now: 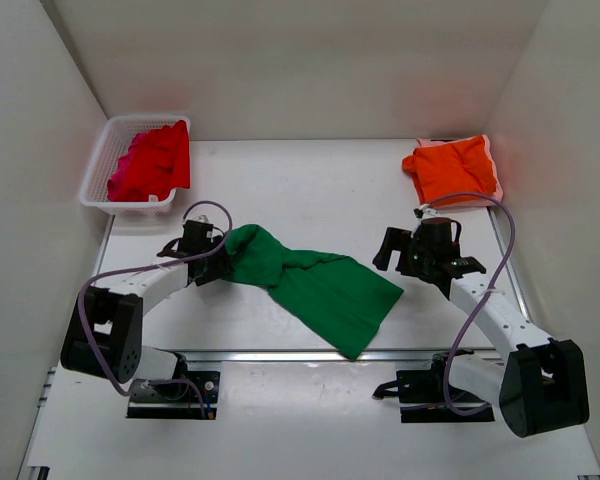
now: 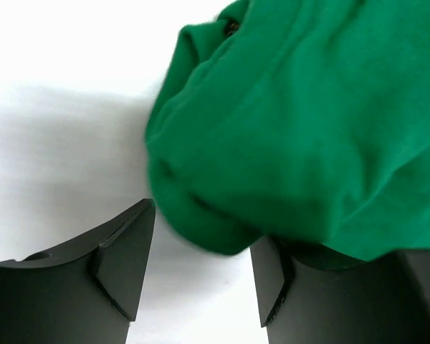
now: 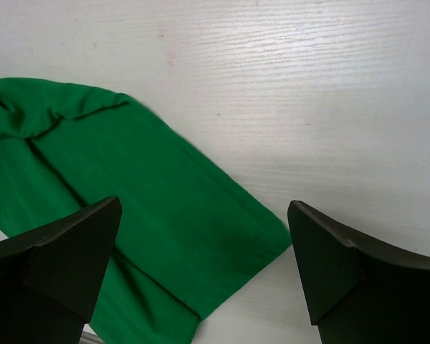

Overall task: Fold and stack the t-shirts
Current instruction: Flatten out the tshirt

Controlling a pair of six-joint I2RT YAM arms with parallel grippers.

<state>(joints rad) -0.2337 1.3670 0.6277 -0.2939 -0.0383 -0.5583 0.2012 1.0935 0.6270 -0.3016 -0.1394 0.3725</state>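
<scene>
The whole table [image 1: 310, 180] is taken in from above and behind the arm bases [image 1: 170, 385], facing down and towards the far side, with the basket [image 1: 98, 170] at far left and the orange shirt [image 1: 455, 170] at far right. The left wrist view is set very close behind the left gripper [image 2: 201, 236], so that little beyond the bunched left end of the green shirt [image 2: 294, 129] and bare table is seen. The right wrist view is held further off, looking down past the right gripper [image 3: 204, 208] on the shirt's right corner, and that green shirt is shared by all three views.
</scene>
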